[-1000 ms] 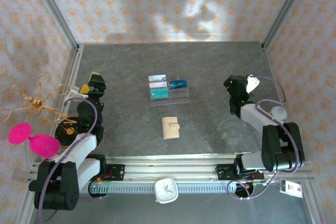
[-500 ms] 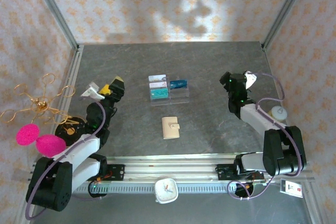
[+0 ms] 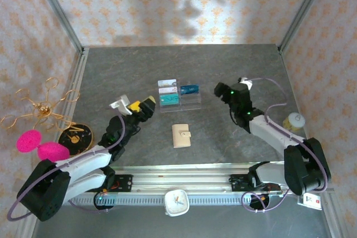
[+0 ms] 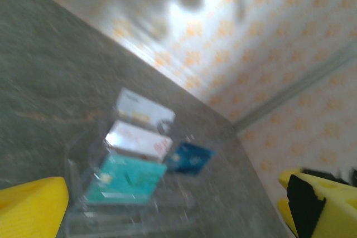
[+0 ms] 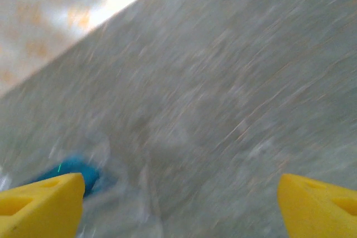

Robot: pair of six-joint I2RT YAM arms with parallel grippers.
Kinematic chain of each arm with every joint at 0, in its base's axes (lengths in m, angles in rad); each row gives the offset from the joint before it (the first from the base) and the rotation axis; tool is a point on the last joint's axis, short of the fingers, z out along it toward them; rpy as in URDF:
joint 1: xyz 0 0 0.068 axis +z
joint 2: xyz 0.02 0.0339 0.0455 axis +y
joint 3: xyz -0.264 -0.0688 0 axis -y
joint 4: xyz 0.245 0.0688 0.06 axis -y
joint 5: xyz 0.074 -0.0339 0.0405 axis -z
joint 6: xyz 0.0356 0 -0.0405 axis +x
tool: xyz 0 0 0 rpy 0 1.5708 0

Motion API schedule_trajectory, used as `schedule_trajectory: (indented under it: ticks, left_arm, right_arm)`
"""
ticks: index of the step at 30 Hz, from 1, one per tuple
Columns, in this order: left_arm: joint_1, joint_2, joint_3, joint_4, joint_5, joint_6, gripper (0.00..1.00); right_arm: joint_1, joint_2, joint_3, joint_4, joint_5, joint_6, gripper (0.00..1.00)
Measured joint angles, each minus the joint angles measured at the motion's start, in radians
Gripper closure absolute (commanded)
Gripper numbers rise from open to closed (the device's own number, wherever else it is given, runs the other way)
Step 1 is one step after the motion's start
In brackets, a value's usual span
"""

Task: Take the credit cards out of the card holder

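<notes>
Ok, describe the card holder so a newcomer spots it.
On the grey table, look just on the near side of the clear tray. The card holder lies alone there: beige, with a snap tab, unlike the tray's coloured cards.

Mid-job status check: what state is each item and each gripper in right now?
Small beige leather-like folding card holder: closed, lying flat, untouched.
Four thin plastic credit cards: lying in the clear acrylic tray.
Left gripper: open, empty.
Right gripper: open, empty.
</notes>
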Motion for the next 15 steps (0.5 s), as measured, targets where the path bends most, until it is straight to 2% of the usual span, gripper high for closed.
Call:
schedule_trajectory:
  ticks: [2,7,11,15]
  left_arm:
    - [-0.042,0.016,-0.009,0.011,0.018,-0.011,0.03]
    - [-0.088,0.060,-0.020,0.012,0.111,-0.062,0.18]
    - [-0.118,0.085,-0.024,-0.001,0.170,-0.098,0.25]
    - [-0.178,0.118,-0.025,-0.051,0.192,-0.107,0.31]
  right_arm:
    - [0.077,0.000,0.000,-0.021,-0.029,-0.014,0.20]
    - [0.255,0.000,-0.001,-0.061,-0.089,-0.029,0.21]
    - [0.355,0.001,-0.002,-0.087,-0.095,-0.025,0.21]
    - [0.413,0.016,-0.016,-0.091,-0.104,0.002,0.28]
